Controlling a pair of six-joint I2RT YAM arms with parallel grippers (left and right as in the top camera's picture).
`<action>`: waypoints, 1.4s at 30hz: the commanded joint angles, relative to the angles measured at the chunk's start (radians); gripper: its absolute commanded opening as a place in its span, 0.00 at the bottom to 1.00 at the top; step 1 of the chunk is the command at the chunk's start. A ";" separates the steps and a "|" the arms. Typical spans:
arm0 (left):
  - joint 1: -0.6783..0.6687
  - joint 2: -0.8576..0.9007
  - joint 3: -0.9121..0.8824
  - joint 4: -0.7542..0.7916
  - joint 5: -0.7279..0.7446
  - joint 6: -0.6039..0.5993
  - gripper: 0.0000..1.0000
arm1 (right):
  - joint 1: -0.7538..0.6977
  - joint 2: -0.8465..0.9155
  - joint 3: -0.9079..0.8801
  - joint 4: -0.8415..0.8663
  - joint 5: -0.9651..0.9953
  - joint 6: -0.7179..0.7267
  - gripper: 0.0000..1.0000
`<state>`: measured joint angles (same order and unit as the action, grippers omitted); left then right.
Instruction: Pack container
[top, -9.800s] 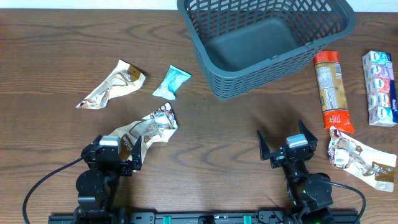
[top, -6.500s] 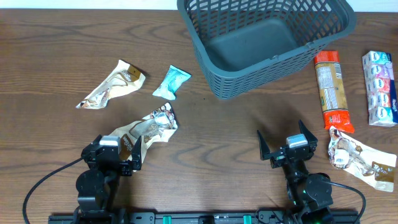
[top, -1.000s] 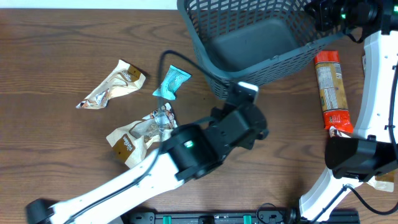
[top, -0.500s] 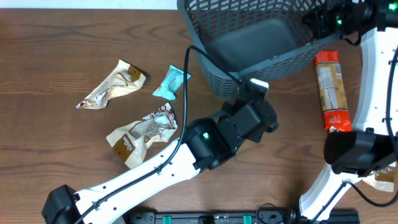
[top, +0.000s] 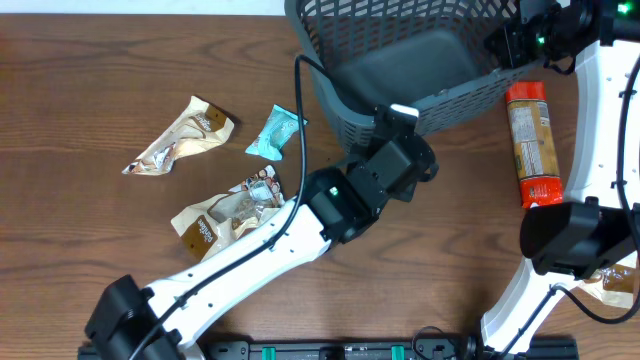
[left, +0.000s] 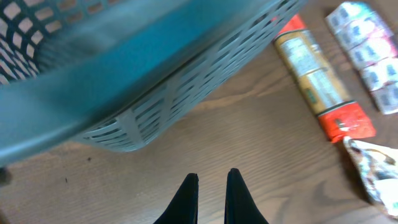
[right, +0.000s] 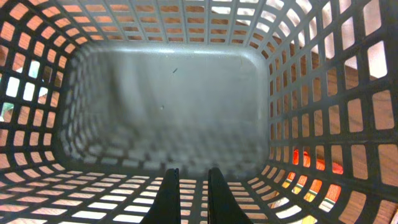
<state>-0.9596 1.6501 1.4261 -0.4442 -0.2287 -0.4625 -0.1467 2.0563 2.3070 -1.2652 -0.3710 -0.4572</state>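
Note:
The container (top: 330, 70), a big dark grey-blue lattice basket, stands at the table's far middle. My left arm (top: 340, 200) reaches diagonally up to its near wall. In the left wrist view the left gripper (left: 211, 178) hovers shut over bare wood, just short of the container's corner (left: 155, 106), with nothing held. My right arm (top: 545, 30) hangs over the basket's right rim. The right gripper (right: 191, 175) is shut with nothing held, pointing down along the near inner wall into the container's bare bottom (right: 174, 99).
An orange-red tube packet (top: 530, 145) lies right of the basket, also in the left wrist view (left: 317, 81) beside a white multi-pack (left: 367, 56). A teal packet (top: 278, 132) and two brown-white packets (top: 180, 135) (top: 225, 215) lie left. Another packet (top: 615, 285) lies near right.
In the last second my left arm has stretched further up and right to the basket's near wall. The right arm shifted slightly over the right rim. Both were parked at the near edge earlier.

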 joint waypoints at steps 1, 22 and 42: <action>0.016 0.016 -0.002 0.006 -0.019 0.024 0.06 | -0.005 -0.001 0.000 -0.009 0.005 -0.011 0.01; 0.193 0.017 -0.002 0.014 -0.019 0.025 0.06 | -0.005 -0.001 0.000 -0.109 0.024 -0.003 0.02; 0.286 0.017 -0.002 0.017 -0.019 0.052 0.06 | 0.014 -0.001 0.000 -0.206 -0.005 0.042 0.02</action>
<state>-0.6903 1.6684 1.4261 -0.4370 -0.2283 -0.4286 -0.1444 2.0563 2.3074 -1.4548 -0.3668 -0.4286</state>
